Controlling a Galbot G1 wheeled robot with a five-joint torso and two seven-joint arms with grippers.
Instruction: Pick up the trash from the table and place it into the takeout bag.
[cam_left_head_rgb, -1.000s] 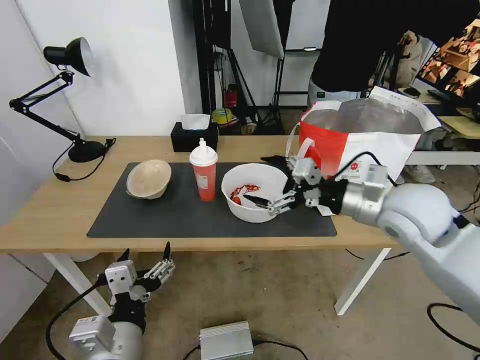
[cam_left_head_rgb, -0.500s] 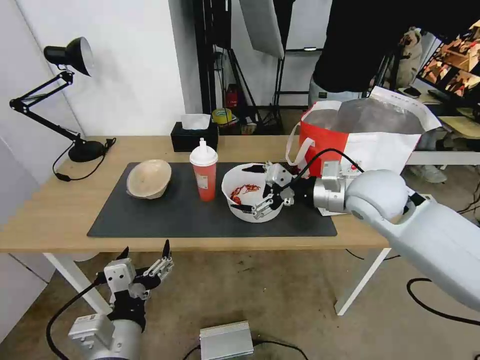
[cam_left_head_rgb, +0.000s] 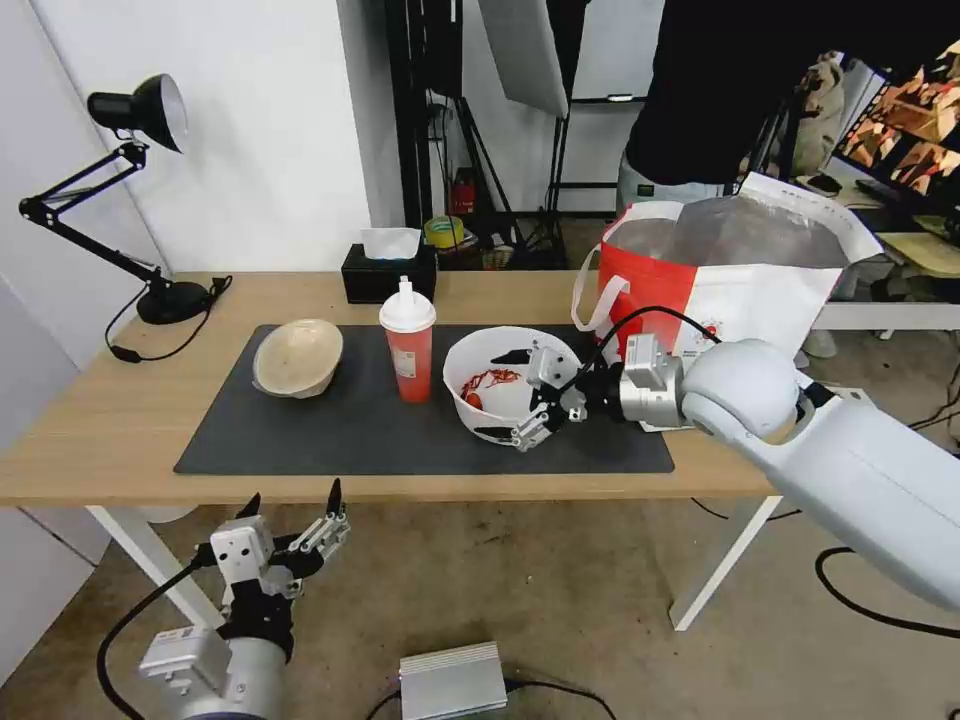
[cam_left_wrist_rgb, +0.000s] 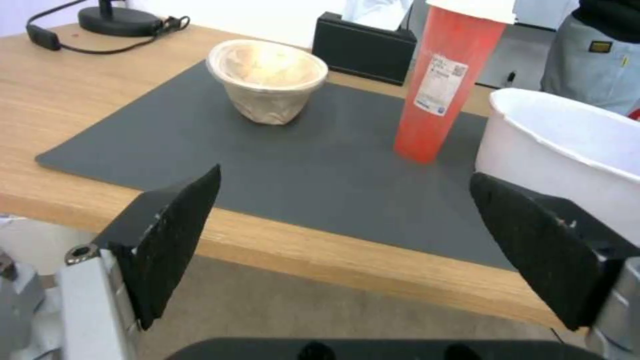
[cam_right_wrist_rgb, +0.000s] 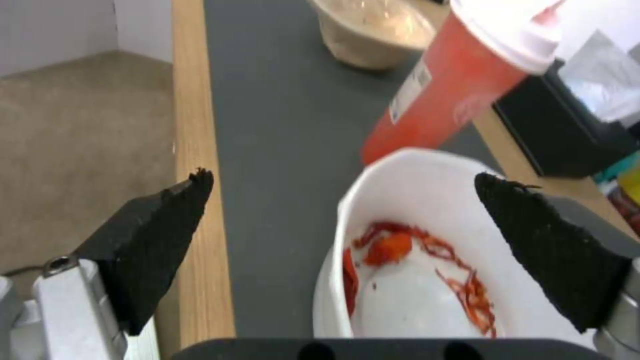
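- The wide white plastic bowl (cam_left_head_rgb: 500, 385) stands on the right half of the dark grey mat (cam_left_head_rgb: 350, 420), smooth and thin-walled, with stringy red food scraps (cam_right_wrist_rgb: 413, 260) lying on its bottom.
- The right gripper (cam_left_head_rgb: 508, 396) is at the bowl's near-right rim with its black, wedge-shaped fingers (cam_right_wrist_rgb: 540, 250) spread wide: one tip is over the inside of the bowl, the other outside the near wall. I cannot tell whether either touches the rim.
- Just left of the bowl stands the tall red drink cup (cam_left_head_rgb: 408, 345), tapered, with a white domed lid and a paper label on its side.
- Farther left on the mat, the beige pulp bowl (cam_left_head_rgb: 297, 357) looks rough and fibrous, with a crumpled wall.
- The takeout bag (cam_left_head_rgb: 720, 275), boxy red-and-white with a crinkled silver foil lining, stands open at the right end of the light-wood table (cam_left_head_rgb: 100, 430), just behind the right arm.
- A black tissue box (cam_left_head_rgb: 388, 272) sits behind the cup, off the mat.
- The left gripper (cam_left_head_rgb: 290, 520) is held in front of the table's front edge, fingers apart, holding nothing.
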